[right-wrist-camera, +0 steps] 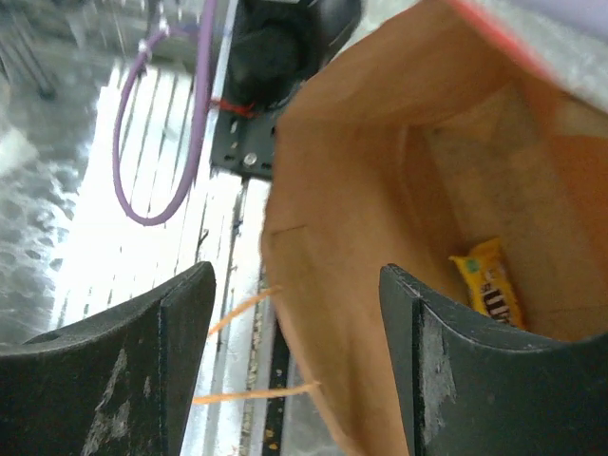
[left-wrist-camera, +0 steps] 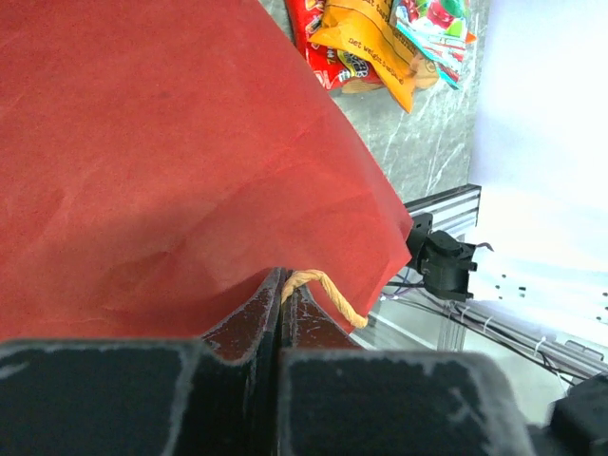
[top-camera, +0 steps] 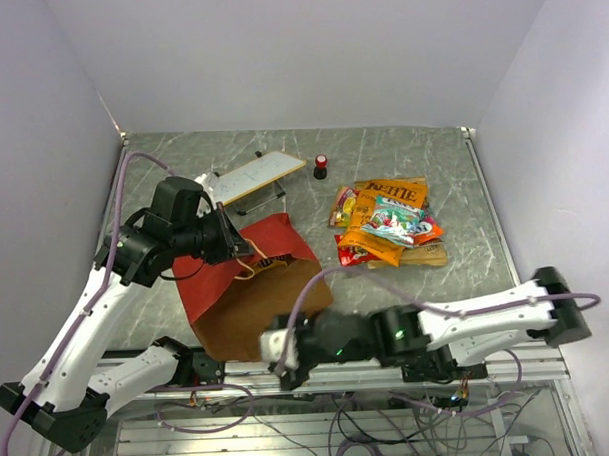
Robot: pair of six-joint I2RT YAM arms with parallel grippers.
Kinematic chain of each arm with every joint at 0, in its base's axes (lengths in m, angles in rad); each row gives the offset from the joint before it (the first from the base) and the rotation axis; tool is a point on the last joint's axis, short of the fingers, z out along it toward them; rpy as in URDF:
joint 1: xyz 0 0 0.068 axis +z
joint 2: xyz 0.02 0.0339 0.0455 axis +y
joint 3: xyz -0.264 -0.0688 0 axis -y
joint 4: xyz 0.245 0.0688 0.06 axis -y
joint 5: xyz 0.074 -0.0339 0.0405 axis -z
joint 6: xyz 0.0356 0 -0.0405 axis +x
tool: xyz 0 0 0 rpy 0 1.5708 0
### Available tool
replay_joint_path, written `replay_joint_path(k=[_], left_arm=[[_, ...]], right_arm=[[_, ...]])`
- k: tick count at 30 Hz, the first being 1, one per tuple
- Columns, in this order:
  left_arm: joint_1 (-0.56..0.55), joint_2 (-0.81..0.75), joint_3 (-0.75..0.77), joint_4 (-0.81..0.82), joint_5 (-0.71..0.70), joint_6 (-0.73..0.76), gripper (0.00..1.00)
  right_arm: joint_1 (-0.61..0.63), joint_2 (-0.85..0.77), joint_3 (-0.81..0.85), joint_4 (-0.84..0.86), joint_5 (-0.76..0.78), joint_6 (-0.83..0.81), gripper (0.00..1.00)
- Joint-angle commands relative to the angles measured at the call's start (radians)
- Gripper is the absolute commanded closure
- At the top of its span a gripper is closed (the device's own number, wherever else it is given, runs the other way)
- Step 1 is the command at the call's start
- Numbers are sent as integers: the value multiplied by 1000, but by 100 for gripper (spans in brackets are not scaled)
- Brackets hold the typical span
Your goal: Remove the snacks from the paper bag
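The paper bag (top-camera: 237, 290) is held by its twine handle in the closed left gripper (left-wrist-camera: 278, 313); the right gripper (right-wrist-camera: 294, 313) is spread open at its near mouth. A yellow packet (right-wrist-camera: 492, 290) is seen deep inside — the wall could be grabbed instead.

Grey table (top-camera: 182, 157) with snacks (top-camera: 389, 223), bag (top-camera: 275, 239), cylinder (top-camera: 320, 167)

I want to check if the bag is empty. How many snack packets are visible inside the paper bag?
1. A yellow packet lies deep inside the paper bag, seen past the open right gripper. More may be hidden behind its finger or the bag wall.
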Motion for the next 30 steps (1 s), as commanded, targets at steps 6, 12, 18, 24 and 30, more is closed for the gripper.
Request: replay_joint_path(k=[6,12,18,24,30], left_arm=[[6,10,45,-18,5,70,93],[6,9,45,-4,-1,37,93],[6,39,92,-35,-8,74,93],[6,63,148,-62,-14,101,93],[7,94,168,-76,20,123,93]], right_arm=[[119,290,8,251,487,-210,23],[8,356,-28,334,393,-254,20],[-137,472,-46,442,364,-370,20],[-255,589,-31,551,323,-518,20],[-313,709,12,583,239,-640,20]])
